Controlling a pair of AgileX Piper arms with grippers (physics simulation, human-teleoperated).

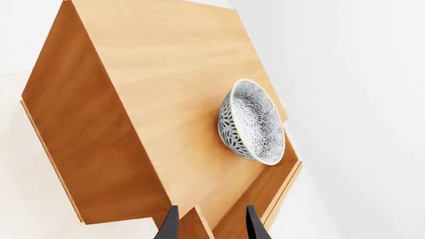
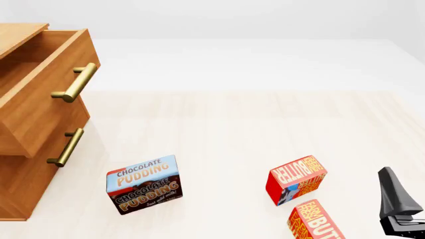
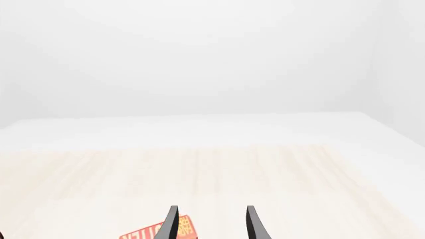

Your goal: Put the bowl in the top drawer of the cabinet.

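Observation:
The bowl (image 1: 252,122), white with a dark petal pattern, shows only in the left wrist view. It stands upright on the light wood of the cabinet (image 1: 93,139) beside the pulled-out top drawer (image 1: 265,189); whether it sits on the cabinet's top or in the drawer I cannot tell. My left gripper (image 1: 211,224) hovers above the cabinet, open and empty, well apart from the bowl. In the front view the top drawer (image 2: 47,94) stands open and the bowl is out of view. My right gripper (image 2: 396,199) waits at the near right, open (image 3: 211,221) and empty.
A chocolate pudding box (image 2: 143,184) stands in front of the cabinet (image 2: 20,189). Two red butter boxes (image 2: 297,179) (image 2: 315,221) lie near the right gripper. The lower drawer (image 2: 66,147) is shut.

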